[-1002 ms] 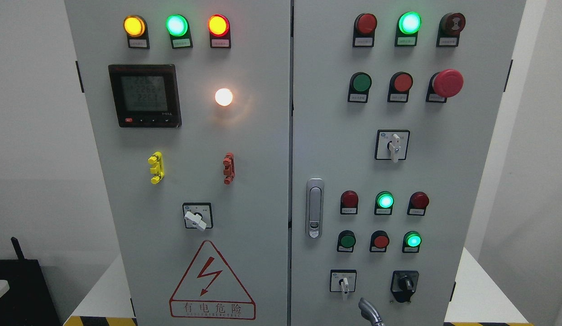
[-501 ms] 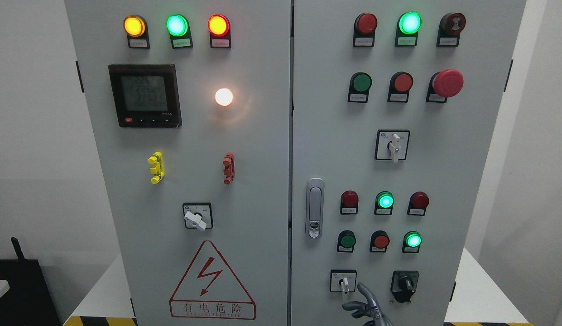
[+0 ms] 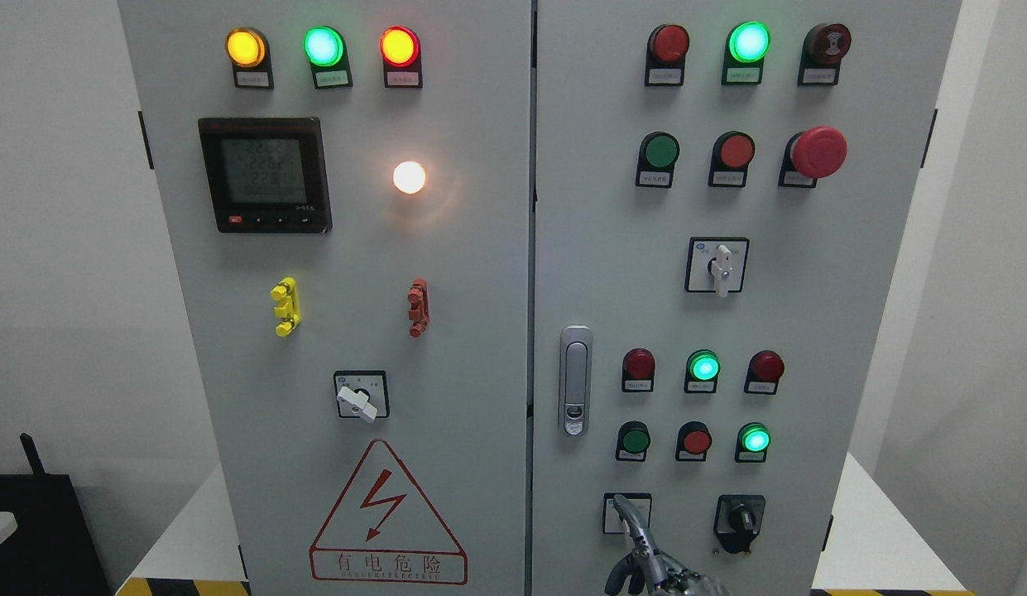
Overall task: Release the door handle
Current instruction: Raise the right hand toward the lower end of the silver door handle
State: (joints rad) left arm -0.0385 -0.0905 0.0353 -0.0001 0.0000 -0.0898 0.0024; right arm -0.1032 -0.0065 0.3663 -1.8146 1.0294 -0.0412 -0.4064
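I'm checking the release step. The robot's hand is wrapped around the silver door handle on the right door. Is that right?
Not quite. In the head view the right hand is not on the silver door handle. It sits lower, at the picture's bottom edge, with one finger reaching up over the small selector switch. The handle is on the right door, as you said, and it is bare.

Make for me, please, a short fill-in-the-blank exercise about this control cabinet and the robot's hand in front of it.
1. The silver door handle is mounted on the ___ door of the cabinet.
2. The right hand holds nothing and is ___ the door handle, at the picture's bottom edge.
3. The big mushroom button is ___ in colour.
4. The warning triangle with the lightning bolt is on the ___ door.

Missing words: right; below; red; left.
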